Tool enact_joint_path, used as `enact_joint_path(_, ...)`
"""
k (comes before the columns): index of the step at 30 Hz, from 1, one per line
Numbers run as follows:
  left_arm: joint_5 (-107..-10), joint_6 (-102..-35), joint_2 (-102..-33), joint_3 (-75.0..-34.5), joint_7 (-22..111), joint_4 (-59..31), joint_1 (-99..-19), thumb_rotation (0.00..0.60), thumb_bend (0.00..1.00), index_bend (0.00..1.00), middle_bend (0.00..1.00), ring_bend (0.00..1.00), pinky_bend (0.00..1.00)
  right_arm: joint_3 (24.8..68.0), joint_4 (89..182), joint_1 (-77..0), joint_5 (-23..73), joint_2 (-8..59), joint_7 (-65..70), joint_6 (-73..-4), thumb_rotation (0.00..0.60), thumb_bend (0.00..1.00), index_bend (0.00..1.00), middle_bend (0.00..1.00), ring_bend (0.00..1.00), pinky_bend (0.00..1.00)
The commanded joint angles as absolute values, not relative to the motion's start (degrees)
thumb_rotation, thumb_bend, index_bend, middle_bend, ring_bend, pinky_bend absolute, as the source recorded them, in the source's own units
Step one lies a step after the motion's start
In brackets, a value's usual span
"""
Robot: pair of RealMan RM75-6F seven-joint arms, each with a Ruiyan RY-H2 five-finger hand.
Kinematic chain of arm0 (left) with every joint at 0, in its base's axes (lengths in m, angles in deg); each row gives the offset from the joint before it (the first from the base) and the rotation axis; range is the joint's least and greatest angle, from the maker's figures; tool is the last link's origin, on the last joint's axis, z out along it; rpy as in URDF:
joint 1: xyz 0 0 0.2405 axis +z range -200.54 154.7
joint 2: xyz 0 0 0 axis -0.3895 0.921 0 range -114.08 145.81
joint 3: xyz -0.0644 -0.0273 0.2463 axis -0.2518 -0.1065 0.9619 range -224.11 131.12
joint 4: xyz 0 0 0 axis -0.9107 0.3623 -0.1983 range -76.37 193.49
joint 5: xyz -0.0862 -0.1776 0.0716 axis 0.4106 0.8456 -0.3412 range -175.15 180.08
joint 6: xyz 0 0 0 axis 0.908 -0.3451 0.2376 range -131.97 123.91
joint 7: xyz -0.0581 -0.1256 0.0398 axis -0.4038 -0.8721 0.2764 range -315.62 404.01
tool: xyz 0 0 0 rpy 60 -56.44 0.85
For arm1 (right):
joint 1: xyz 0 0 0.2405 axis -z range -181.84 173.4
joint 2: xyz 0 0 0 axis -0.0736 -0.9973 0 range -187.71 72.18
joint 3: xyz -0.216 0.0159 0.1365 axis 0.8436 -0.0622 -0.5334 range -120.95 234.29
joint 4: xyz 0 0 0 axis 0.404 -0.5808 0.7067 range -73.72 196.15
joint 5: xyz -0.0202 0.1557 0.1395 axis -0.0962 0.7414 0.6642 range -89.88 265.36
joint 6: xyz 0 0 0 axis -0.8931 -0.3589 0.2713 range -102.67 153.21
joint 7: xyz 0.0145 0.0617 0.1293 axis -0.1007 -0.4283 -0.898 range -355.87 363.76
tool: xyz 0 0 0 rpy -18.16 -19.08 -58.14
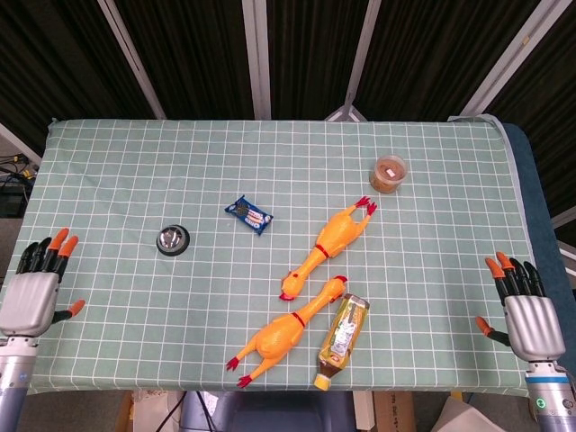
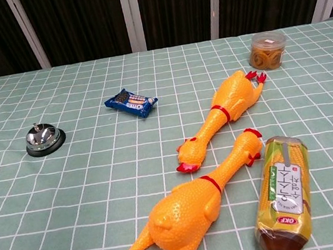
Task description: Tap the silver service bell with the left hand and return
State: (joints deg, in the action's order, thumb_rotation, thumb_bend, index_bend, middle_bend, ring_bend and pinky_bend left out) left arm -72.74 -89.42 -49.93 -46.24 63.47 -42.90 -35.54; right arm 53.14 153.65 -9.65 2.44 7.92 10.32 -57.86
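The silver service bell [image 1: 173,240] sits on a black base on the left part of the green checked table, and shows in the chest view too [image 2: 43,139]. My left hand [image 1: 34,288] hovers at the table's front left corner, well left of the bell, fingers apart and holding nothing. My right hand [image 1: 525,309] is at the front right edge, likewise open and empty. Neither hand shows in the chest view.
A blue snack packet [image 1: 249,215] lies right of the bell. Two yellow rubber chickens [image 1: 328,246] [image 1: 288,331] and a lying drink bottle [image 1: 342,340] fill the front middle. A small clear jar [image 1: 389,173] stands at the back right.
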Motion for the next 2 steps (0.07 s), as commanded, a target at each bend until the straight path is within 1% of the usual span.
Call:
enact_joint_path(1,-74.4,-90.8,-49.2,-45.0,60.0,-40.0,-33.6,0.6,0.15,0.0,0.0,0.0,0.0,53.2,153.7,-9.8,2.4,8.0,10.4,-57.6,0.6,0.25,0.0,0.0,0.0,0.0)
enact_joint_path(2,-74.5,-90.8,-49.1,-45.0,59.7,-39.4,-33.5,0.6,0.15,0.0,0.0,0.0,0.0,53.1,153.7,-9.9,2.5,8.0,10.5,-57.5,0.6,0.25,0.0,0.0,0.0,0.0)
